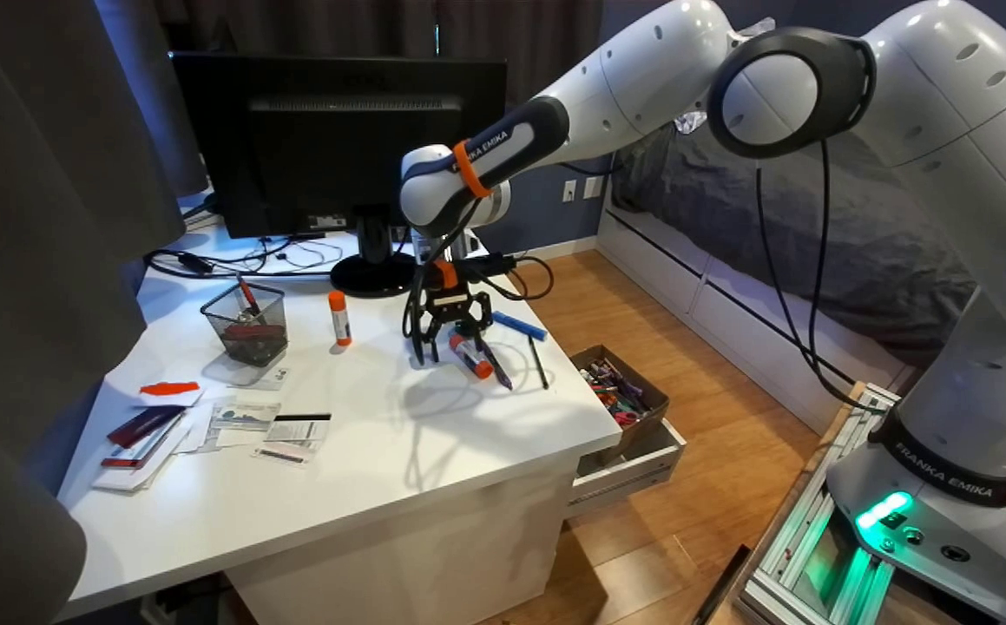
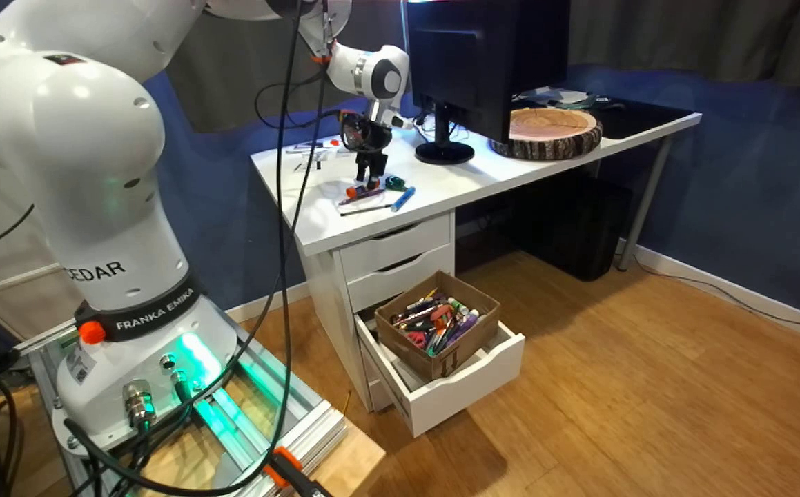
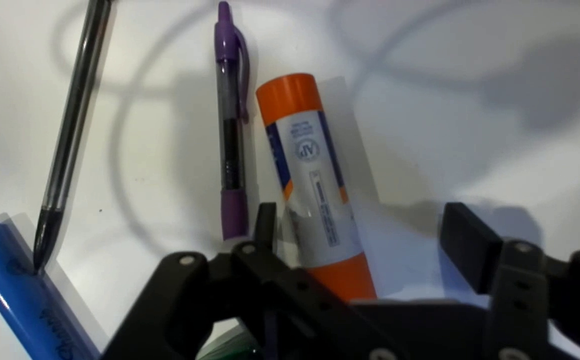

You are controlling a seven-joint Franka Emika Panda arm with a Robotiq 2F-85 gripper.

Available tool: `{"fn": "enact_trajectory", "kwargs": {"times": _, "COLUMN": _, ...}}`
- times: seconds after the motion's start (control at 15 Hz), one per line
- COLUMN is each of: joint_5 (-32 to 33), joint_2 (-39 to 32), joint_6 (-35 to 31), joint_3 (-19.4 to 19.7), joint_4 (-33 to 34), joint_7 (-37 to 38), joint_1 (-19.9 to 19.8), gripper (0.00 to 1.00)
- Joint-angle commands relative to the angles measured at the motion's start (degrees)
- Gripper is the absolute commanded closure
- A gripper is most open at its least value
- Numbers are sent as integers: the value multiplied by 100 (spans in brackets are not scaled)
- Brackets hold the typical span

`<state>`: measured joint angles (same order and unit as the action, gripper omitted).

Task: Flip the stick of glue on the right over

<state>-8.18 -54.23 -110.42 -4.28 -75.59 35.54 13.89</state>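
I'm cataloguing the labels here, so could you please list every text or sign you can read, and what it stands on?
"FRANKA EMIKA": black base collar, in both exterior views.
"KA EMIKA": dark forearm panel, start covered by the orange band.
"CEDAR": arm's lowest link.
"ML": same link, perhaps incomplete.
"AP", in a circle: lying glue stick, in the wrist view.
Too small or blurred: that stick's other print; the blue marker; the cards.
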Motion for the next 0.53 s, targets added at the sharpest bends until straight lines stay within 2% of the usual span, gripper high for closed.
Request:
{"fn": "enact_trajectory", "kwargs": {"times": 0.0, "joint_5": -183, "joint_2": -253, "joint_6": 282, "joint_3": -22, "joint_4": 409, "joint_7": -111, "joint_1": -37, "gripper": 34}}
{"fn": "enact_trajectory", "kwargs": {"times": 0.07, "joint_5": -185, "joint_2": -282, "joint_6": 304, "joint_3": -17, "joint_4": 451, "joint_7": -100, "joint_1": -34, "gripper": 36}}
{"fn": "enact_trajectory", "kwargs": {"times": 0.13, "joint_5": -198, "joint_2": -293, "joint_6": 319, "joint_3": -22, "joint_4": 477, "joint_7": -102, "joint_1": -37, "gripper": 49}}
{"fn": "enact_trajectory", "kwargs": {"times": 0.47, "joint_5": -145, "joint_2": -149, "joint_6": 136, "joint_3": 25, "joint_4": 377, "joint_7": -45, "joint_1": 63, "gripper": 85}}
